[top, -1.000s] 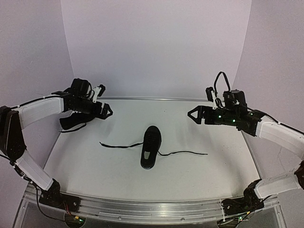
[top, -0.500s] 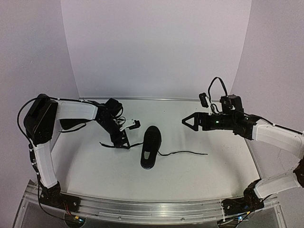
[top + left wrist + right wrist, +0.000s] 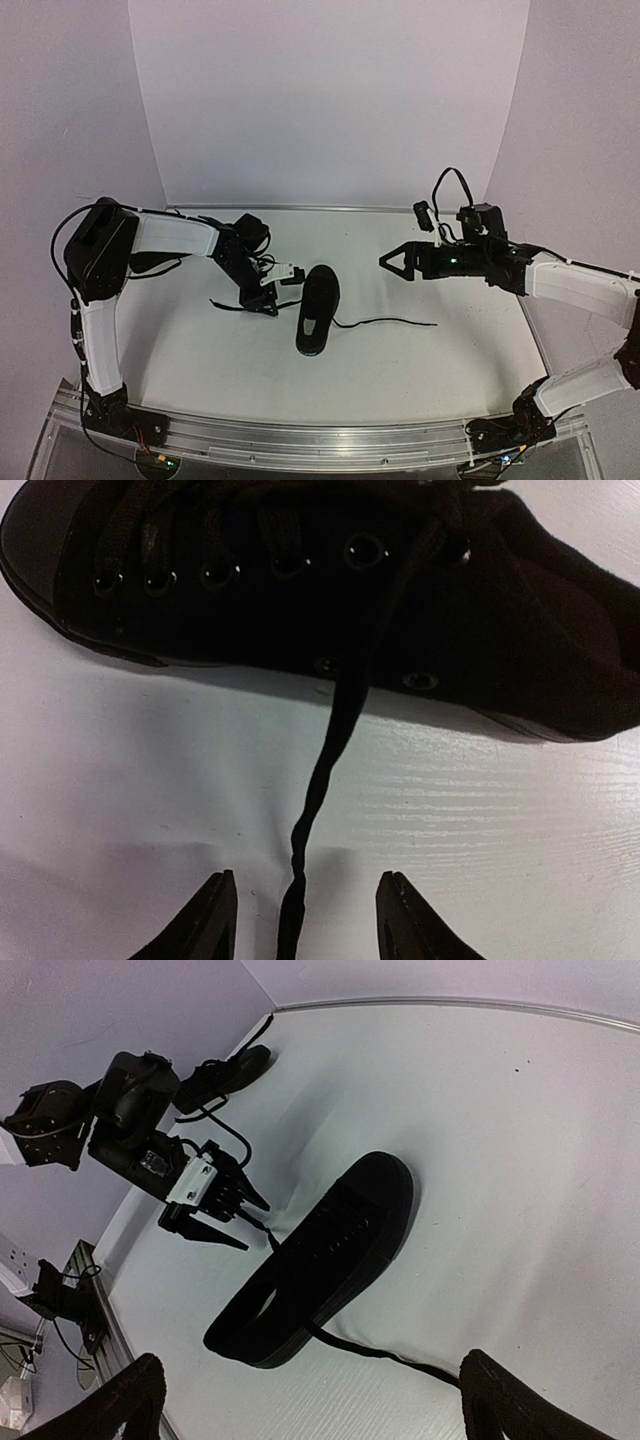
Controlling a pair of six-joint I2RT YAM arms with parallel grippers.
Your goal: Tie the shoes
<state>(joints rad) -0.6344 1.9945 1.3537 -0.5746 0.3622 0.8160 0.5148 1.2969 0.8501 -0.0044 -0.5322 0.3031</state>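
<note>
Mid-table: one shoe (image 3: 318,310) sits on its sole, toe toward the back wall, heel toward the arm bases. It is unlaced at the top, with no knot showing.

- Left lace (image 3: 232,305) trails flat across the table (image 3: 200,370) toward the left side. Right lace (image 3: 390,321) runs out the other way, loose on the surface.
- Left claw (image 3: 268,302) is down low, just beside the shoe's left flank. Wrist view: shoe (image 3: 300,600) fills the top, eyelets facing the camera, and the lace (image 3: 320,780) drops straight from it between the two fingertips (image 3: 215,920). Jaws apart, with bare table showing on either side of the lace, so no pinch. Whether the tips touch the table, cannot tell.
- Right claw (image 3: 384,261) hangs above the table, well apart from the shoe, pointing at it from the right. Jaws wide apart, nothing between them. Its camera frames the shoe (image 3: 330,1250) and the left claw (image 3: 255,1225).
- Second shoe (image 3: 148,264) lies at the far left edge, partly hidden behind the left arm, and is clearer from the right wrist (image 3: 225,1070).
</note>
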